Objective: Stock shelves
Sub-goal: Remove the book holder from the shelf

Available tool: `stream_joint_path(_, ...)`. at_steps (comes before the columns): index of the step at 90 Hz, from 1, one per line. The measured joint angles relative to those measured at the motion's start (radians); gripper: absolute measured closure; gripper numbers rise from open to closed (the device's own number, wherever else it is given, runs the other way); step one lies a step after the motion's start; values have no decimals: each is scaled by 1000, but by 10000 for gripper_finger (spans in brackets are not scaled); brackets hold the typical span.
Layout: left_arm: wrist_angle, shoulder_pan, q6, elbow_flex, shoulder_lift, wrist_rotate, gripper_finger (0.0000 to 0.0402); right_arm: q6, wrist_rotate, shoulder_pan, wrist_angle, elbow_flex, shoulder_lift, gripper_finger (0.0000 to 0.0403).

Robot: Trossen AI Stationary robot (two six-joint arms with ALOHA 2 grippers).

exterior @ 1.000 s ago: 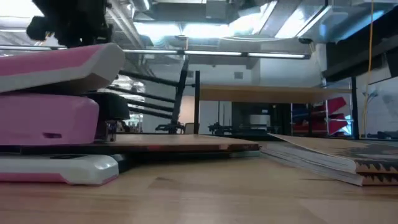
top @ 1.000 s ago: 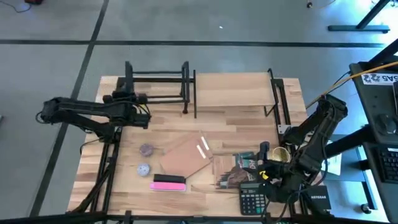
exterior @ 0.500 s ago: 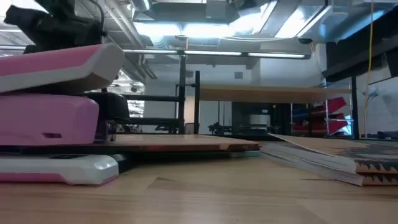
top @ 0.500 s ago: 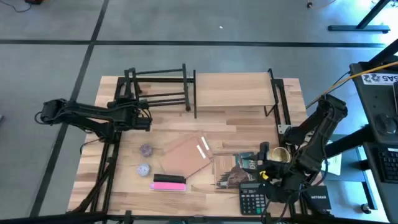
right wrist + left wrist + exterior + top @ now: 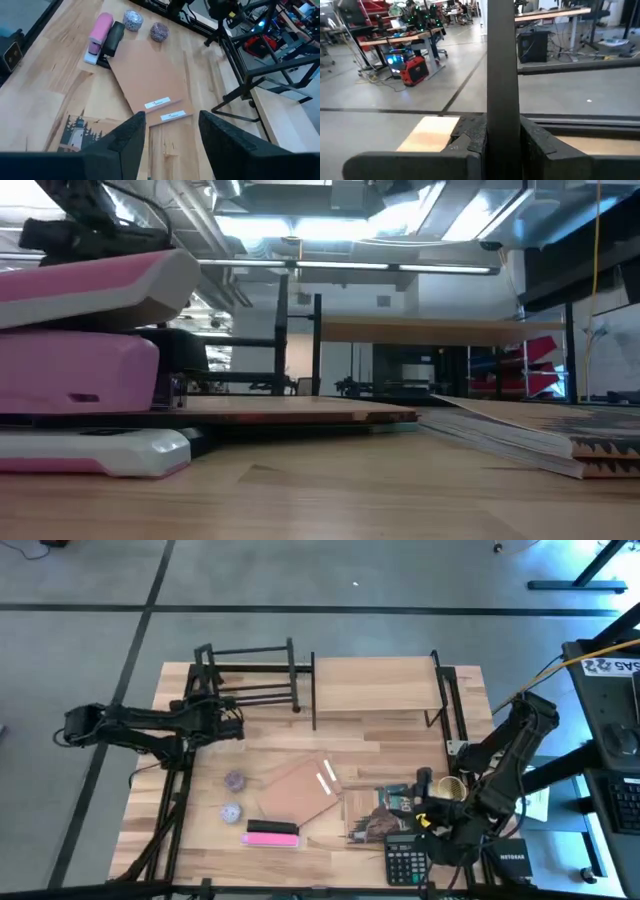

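Note:
The low black metal-bar rack (image 5: 248, 675) stands at the table's far left. Beside it on the right is the light wood shelf (image 5: 375, 683) on black posts. My left gripper (image 5: 213, 706) is at the rack's left end, shut on one of its upright bars. My right gripper (image 5: 424, 802) hovers open over a magazine (image 5: 383, 812) at the near right, and it holds nothing. In the right wrist view its fingers frame a brown notebook (image 5: 150, 75). My left gripper pinches an upright black bar (image 5: 501, 95) at the rack's left end between its two fingers (image 5: 470, 142). The fingers come in about level from the table's near side and lie across the bar. I cannot tell whether the rack's feet rest on the table.
In the near middle of the table lie a pink stapler (image 5: 270, 834), two small speckled balls (image 5: 234, 781) and the brown notebook (image 5: 298, 790). A calculator (image 5: 406, 862) and a yellowish roll (image 5: 452, 788) sit near my right arm.
My left gripper, still shut on the bar, has moved toward the table's left edge. The rack has moved left with it, away from the wood shelf. Its bars were slanted a second ago and now stand upright and level in the low view.

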Motion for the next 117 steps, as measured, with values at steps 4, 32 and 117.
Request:
stream_joint_path(4, 27, 12, 42, 0, 0, 0, 348, -2, 0, -8, 3, 0, 0, 233)
stream_joint_path(32, 200, 110, 332, -1, 2, 8, 340, -3, -10, -50, 12, 0, 0, 233)
stream_joint_path(117, -23, -11, 610, 227, 0, 193, 192, -384, -256, -184, 228, -60, 26, 233)
